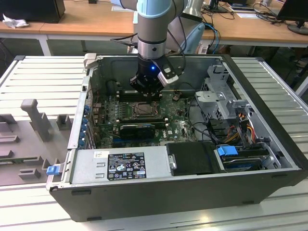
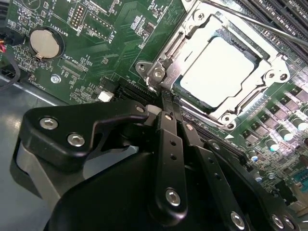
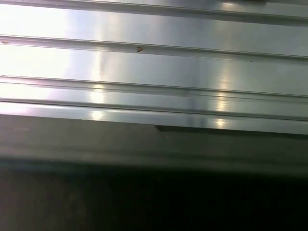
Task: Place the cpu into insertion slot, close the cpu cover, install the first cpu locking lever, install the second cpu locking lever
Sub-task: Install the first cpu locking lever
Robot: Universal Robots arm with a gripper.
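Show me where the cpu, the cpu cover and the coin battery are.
cpu (image 2: 222, 72): second wrist view, middle of its pale metal top.
cpu cover (image 2: 192, 33): second wrist view, silver frame edge beside the cpu.
coin battery (image 2: 46, 42): second wrist view, centre of the round cell.

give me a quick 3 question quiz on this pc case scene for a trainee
1. True or false: the cpu already sits in the insertion slot.
2. The cpu cover is: A) lying over the cpu's edges, B) standing upright, C) removed.
3. In the exterior view, what hangs right above the socket area?

Key:
1. True; its pale top shows through the frame's window.
2. A.
3. The arm's claw, reaching down into the open computer case.
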